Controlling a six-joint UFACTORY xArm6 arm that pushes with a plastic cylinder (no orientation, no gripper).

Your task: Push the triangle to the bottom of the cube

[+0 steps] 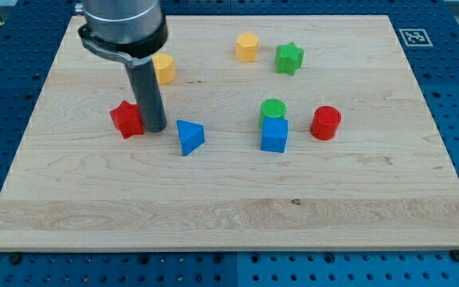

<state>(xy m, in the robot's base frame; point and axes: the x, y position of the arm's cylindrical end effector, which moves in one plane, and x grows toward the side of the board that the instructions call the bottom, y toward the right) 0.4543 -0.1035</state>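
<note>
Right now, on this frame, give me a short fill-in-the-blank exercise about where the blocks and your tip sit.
1. My tip sits between the red star and the blue ____.
2. The green cylinder touches the top edge of the blue ____.
3. The red cylinder lies to the view's ____ of that block.

Missing words: triangle; cube; right

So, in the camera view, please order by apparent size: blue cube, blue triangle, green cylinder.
1. blue cube
2. blue triangle, nearly alike in size to the cube, so unsure
3. green cylinder, partly hidden behind the cube
</note>
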